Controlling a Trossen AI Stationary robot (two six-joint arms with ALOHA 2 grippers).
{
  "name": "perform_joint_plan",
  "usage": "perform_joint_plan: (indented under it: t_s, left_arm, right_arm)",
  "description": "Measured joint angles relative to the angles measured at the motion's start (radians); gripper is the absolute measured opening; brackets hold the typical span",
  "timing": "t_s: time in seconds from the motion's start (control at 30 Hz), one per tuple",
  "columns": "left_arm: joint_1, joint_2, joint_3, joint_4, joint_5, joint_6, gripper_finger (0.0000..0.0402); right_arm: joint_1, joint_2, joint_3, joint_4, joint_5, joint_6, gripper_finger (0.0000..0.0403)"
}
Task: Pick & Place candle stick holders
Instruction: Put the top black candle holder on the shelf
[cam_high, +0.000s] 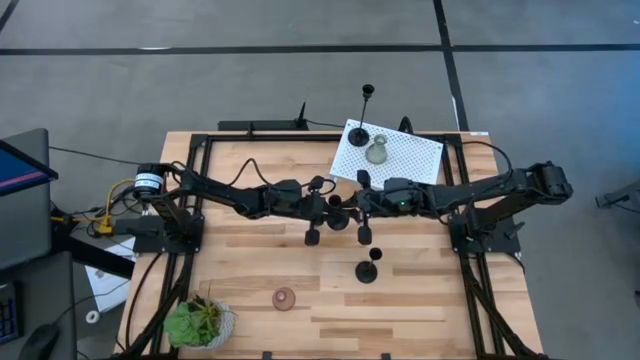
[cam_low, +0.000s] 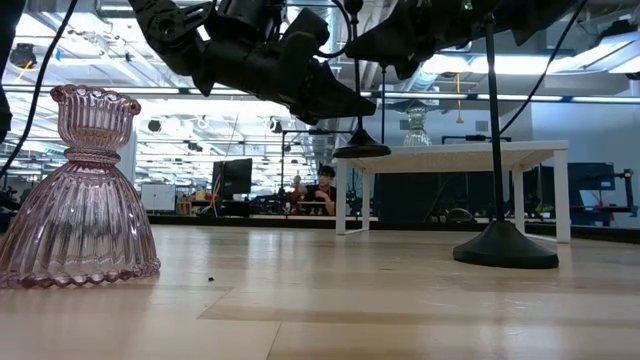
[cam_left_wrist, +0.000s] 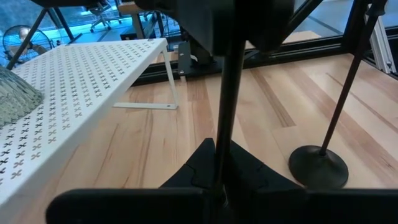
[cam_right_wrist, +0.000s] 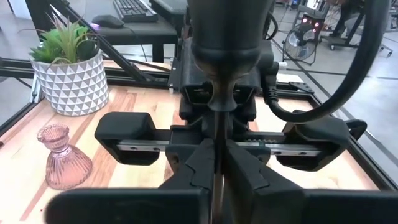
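Black and thin, the tall holder (cam_low: 360, 150) hangs above the middle of the counter (cam_high: 430, 300), with the left hand (cam_left_wrist: 214, 180) and the right hand (cam_right_wrist: 217, 168) both closed on its stem. If one pulls unevenly or releases too soon, the base could swing, slip and hit the second holder (cam_high: 368, 270) at 5 o'clock.

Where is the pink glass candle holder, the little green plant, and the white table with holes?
pink glass candle holder (cam_low: 80, 200), low view, its ribbed skirt
little green plant (cam_right_wrist: 65, 37), right wrist view, its leaves
white table with holes (cam_high: 400, 155), high view, bare top
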Motion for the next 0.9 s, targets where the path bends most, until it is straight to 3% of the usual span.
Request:
perform_joint_plan:
  t_s: [0.53, 0.77, 0.9]
  left_arm:
    - [0.0, 0.0, 0.0, 0.001, -0.057, 0.002, 0.0077]
    - [0.001, 0.0, 0.0, 0.0, -0.064, 0.002, 0.011]
    - [0.0, -0.012, 0.0, 0.003, -0.063, 0.002, 0.0135]
  right_arm:
    - [-0.001, -0.021, 0.0, -0.01, 0.007, -0.011, 0.0004]
    - [-0.001, -0.109, 0.0, -0.122, 0.016, -0.025, 0.0002]
    - [-0.001, -0.153, 0.0, -0.215, 0.088, -0.011, 0.0001]
